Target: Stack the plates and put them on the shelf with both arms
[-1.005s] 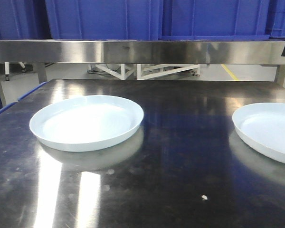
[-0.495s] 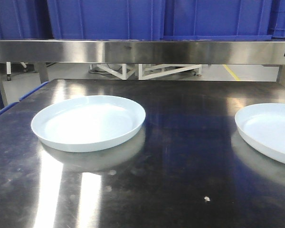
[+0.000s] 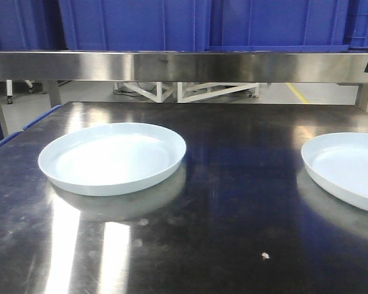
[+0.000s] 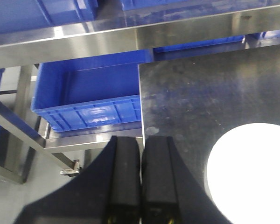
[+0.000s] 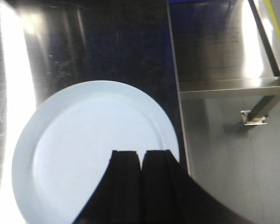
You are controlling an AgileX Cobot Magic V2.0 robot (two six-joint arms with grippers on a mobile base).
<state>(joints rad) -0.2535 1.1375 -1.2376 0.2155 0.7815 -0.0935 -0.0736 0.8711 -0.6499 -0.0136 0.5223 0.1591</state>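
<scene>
Exterior front-facing view: I see two plates lying flat on the steel desk, well apart. The left plate sits toward the desk's left edge, and the right plate is at the right edge, partly cut off by the frame. Neither tool shows in this view. Behind the desk a steel shelf runs across, with blue crates on it.

On the left wrist camera, the left tool has its two fingers brought together with only a thin slit between them, gripping nothing. It hangs over the desk's left edge. The left plate lies to its right, apart from the fingers and washed out to plain white. A blue crate sits lower down, beyond that edge.

On the right wrist camera, the right tool is likewise closed and empty. It is positioned above the right plate, its fingertips over the part of the plate nearest the desk's right edge. I cannot tell whether they touch it.
</scene>
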